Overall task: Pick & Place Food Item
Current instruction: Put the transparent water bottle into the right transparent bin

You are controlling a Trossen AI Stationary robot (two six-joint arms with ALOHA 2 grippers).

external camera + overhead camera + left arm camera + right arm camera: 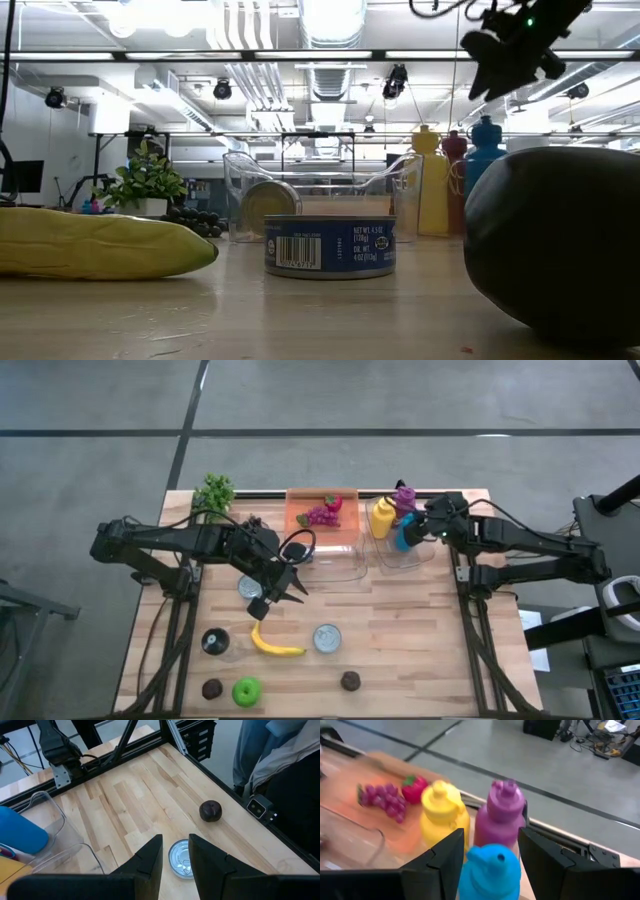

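Note:
My left gripper [287, 592] [175, 844] hovers open and empty over the middle of the table. In the left wrist view a silver can [183, 865] [327, 638] lies on the wood past its fingertips. A yellow banana [275, 643] [100, 245] lies near that can. My right gripper [415, 532] [490, 839] is open at the far right. Its fingers stand on either side of the blue bottle's cap [490, 870] [404, 538]. In the low view the right gripper [510, 50] hangs above the blue bottle [487, 135], clear of it.
Yellow bottle [382, 518] and purple bottle [404, 498] stand beside the blue one. An orange tray [300, 500] holds grapes and a strawberry. There are two clear bins [335, 555], a second can [248, 588], a green apple [246, 691], dark round items [350, 680] and a plant [213, 490].

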